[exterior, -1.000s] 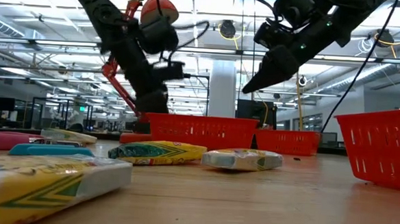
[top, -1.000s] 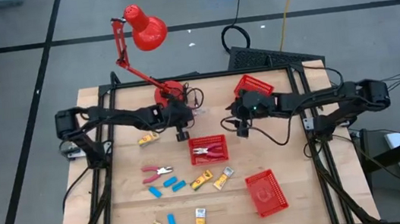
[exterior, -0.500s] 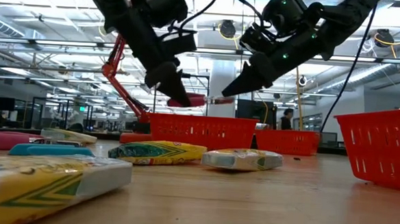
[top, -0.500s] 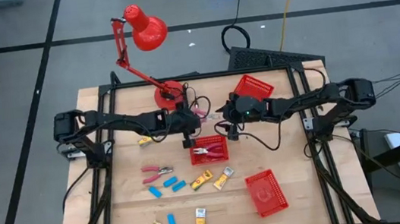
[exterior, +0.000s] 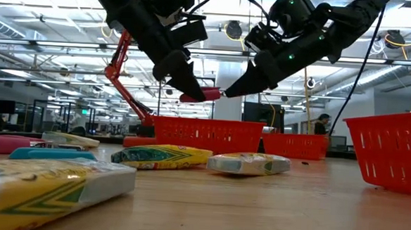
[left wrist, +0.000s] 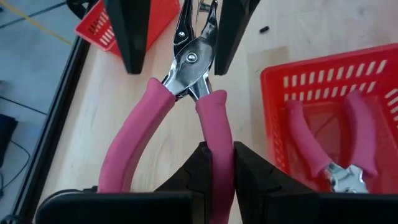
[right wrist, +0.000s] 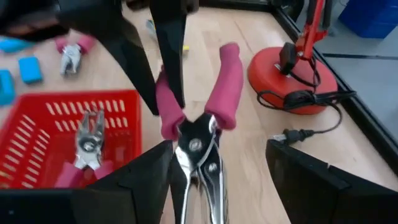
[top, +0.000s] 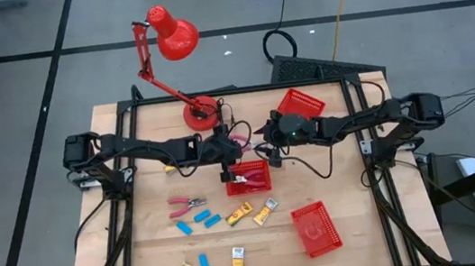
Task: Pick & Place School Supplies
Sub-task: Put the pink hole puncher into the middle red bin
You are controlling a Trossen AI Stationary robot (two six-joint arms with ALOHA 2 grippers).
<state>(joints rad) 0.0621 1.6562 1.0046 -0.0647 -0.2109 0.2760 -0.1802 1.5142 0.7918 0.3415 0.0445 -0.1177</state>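
Above the bench (top: 152,252), the left tool (left wrist: 217,163) is clenching the pliers (left wrist: 189,102), now carried to the released right tool (right wrist: 214,177) for handover.

Shiny metal pliers (left wrist: 194,59) with matt pink rubbery handles; pale wooden table (top: 342,247).

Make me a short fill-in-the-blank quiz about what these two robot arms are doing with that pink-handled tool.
1. The left gripper is shut on one ____ of the pink-handled pliers.
2. The right gripper is ____ around the pliers' metal tip.
3. Another pair of pliers lies in the red ____ below.

Missing words: handle; open; basket
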